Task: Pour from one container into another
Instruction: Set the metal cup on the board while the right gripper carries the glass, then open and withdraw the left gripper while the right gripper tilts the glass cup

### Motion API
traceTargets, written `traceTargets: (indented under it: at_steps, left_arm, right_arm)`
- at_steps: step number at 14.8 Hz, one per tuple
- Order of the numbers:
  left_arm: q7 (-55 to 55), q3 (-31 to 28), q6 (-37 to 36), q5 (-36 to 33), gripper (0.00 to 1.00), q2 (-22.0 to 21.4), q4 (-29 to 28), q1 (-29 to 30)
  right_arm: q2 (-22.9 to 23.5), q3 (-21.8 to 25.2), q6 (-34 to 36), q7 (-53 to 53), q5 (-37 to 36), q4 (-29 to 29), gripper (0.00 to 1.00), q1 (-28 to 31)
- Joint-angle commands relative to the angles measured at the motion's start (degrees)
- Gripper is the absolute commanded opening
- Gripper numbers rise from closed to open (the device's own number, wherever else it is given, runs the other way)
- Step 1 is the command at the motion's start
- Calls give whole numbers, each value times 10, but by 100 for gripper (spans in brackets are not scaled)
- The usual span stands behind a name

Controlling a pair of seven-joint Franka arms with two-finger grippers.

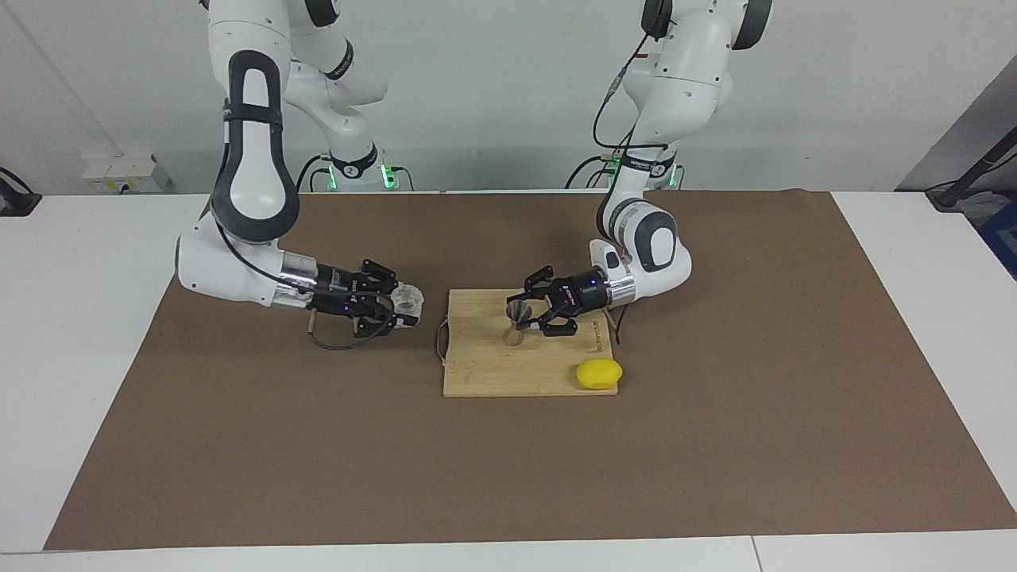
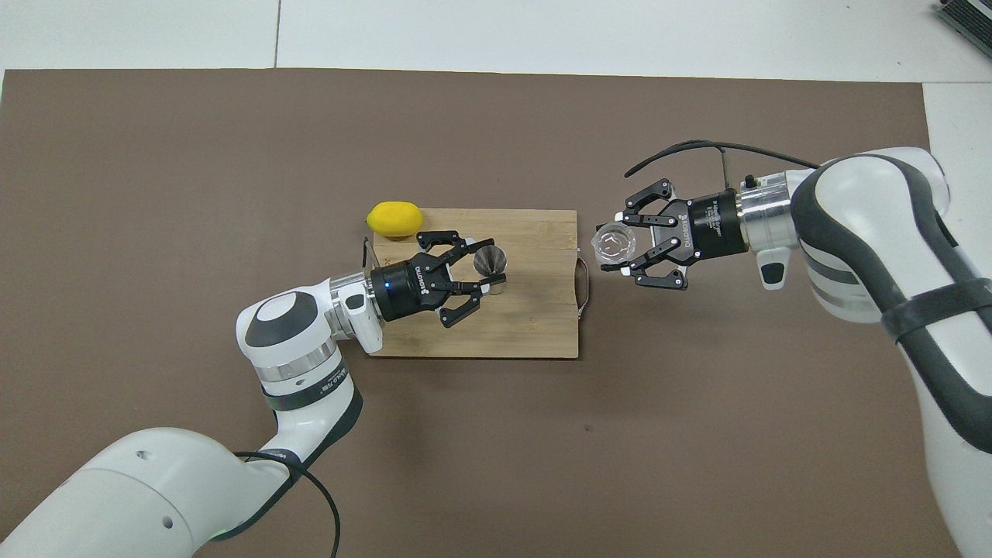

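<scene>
- Gripping the clear glass cup (image 1: 407, 299) (image 2: 614, 245), the right tool (image 1: 397, 308) (image 2: 620, 249) holds it upright in the air, over the brown mat (image 1: 715, 445) (image 2: 194, 155) just beside the handle end of the wooden cutting board (image 1: 493, 369) (image 2: 535, 325).
- The left tool (image 1: 526, 316) (image 2: 487, 273) is closed on the waist of the steel jigger (image 1: 517, 319) (image 2: 490, 265), which stands upright on the board.
- A yellow lemon (image 1: 599, 373) (image 2: 395, 218) lies at the board's corner toward the left arm's end of the surface, farther from the robots than the jigger.
</scene>
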State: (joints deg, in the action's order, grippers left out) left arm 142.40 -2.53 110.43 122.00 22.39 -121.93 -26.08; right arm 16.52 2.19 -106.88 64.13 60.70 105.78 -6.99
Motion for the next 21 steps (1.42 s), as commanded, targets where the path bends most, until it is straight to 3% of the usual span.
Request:
traceTargets:
  at_steps: [1, 2, 3, 10, 21]
  left_arm:
    - [18, -8, 24, 16, 78, -5, -9, -16]
    - [18, -8, 24, 16, 93, -5, -9, -16]
    - [18, -9, 26, 16, 100, -5, -9, -16]
    - [17, -9, 22, 15, 100, -7, -20, -16]
    - [18, -12, -37, 11, 100, -30, -101, -8]
  right_arm:
    - [-12, 3, -15, 21, -16, 1, 0, -11]
    - [-13, 3, -17, 25, -16, 1, 0, -14]
    - [-13, 4, -18, 27, -16, 1, 0, -21]
    - [-14, 4, -49, 76, -40, -11, 0, -57]
    - [-11, 2, -138, 129, -44, -14, 0, -106]
